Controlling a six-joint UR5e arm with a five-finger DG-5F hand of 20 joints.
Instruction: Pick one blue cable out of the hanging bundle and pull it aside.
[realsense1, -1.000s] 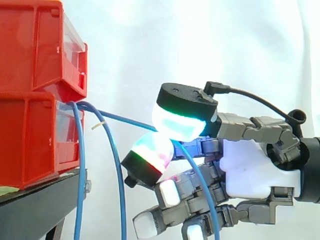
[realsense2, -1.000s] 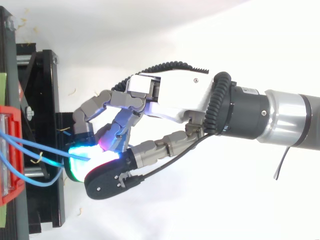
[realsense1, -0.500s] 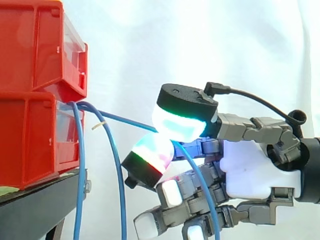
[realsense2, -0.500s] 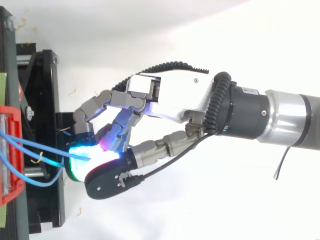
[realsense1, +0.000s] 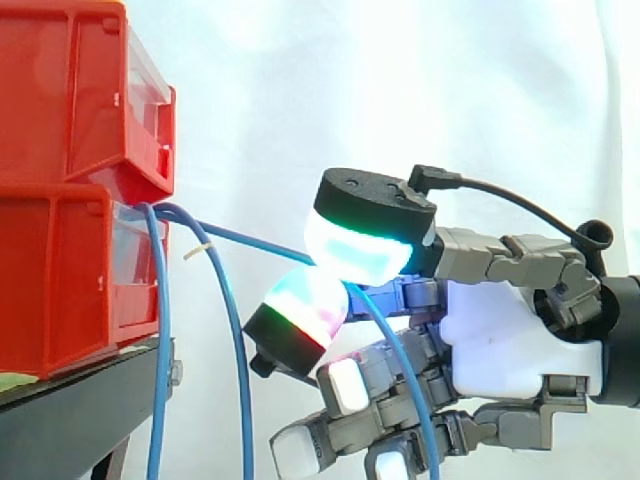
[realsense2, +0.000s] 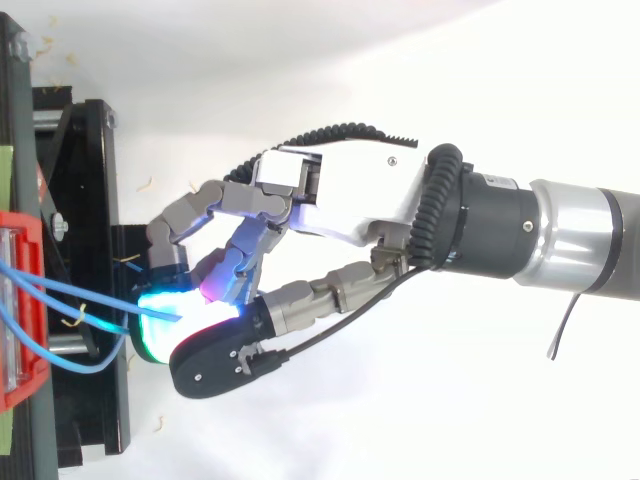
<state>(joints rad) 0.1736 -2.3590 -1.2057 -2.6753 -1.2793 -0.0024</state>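
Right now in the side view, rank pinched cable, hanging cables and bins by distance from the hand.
1. pinched cable: in the hand, between its pads.
2. hanging cables: just left of it, below the bins.
3. bins: far left.

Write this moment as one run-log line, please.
hand: shut on thin blue cable | cable: stretched from lower red plastic bin to glowing pads | other blue cables: hanging from bin | stage: one cable separated

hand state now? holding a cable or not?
Hand: shut on one blue cable, pinched between two glowing pads.
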